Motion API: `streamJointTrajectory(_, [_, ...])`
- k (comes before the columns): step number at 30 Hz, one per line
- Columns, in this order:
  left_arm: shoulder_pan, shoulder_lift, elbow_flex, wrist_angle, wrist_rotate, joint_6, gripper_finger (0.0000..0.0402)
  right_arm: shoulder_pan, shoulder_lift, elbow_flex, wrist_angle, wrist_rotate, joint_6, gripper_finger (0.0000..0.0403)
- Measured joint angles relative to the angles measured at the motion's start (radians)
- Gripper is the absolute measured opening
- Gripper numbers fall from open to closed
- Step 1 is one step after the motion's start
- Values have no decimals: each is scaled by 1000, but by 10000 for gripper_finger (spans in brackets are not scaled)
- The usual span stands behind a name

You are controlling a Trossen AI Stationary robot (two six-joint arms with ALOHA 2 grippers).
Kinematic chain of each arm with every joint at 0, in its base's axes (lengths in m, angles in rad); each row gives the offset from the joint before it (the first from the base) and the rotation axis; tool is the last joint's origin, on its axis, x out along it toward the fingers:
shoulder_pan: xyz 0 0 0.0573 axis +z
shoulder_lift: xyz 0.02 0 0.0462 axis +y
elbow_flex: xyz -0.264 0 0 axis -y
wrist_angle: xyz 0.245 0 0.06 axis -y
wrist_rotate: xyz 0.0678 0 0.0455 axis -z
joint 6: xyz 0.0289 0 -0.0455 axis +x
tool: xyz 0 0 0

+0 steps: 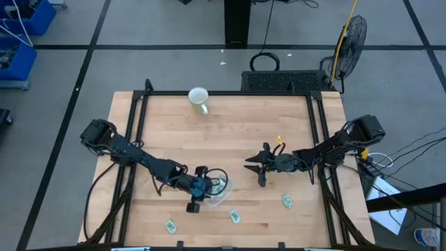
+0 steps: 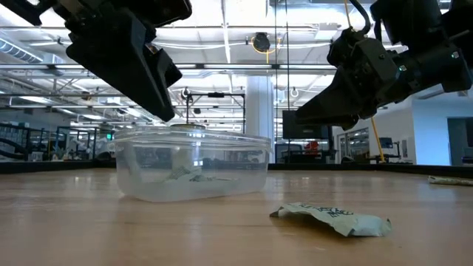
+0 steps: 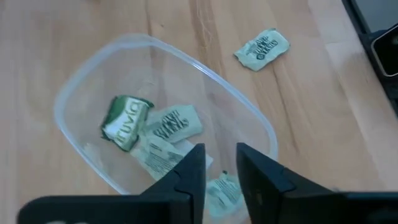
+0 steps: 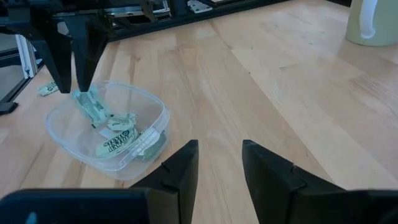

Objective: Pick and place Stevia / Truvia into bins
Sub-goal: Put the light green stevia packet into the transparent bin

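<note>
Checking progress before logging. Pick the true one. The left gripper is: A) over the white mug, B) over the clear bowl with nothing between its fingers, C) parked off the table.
B: the left gripper hangs over the bowl, with nothing between its fingers.

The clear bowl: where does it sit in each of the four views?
High view: bowl at lower centre, under the left gripper.
Low view: left of centre, on the table.
Left wrist view: fills the left and middle.
Right wrist view: lower left.
Shared landmark: the sachets inside it.
</note>
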Motion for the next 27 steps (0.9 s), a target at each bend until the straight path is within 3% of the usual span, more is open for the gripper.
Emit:
streamJointTrajectory(7, [6,0,0,23,-21,37,128,0,0,0,0,0,0,116])
streamJointTrajectory(14, [33,-3,0,59,-167,63,129,15,-56,17,-40,3,-37,116])
streamJointTrajectory(20, [77,-4,0,127,-204,95,129,57,-231,65,-438,143,19,116])
streamJointTrajectory(27, [117,-4,0,119,-207,97,129,69,-340,83,-1025,154,382,116])
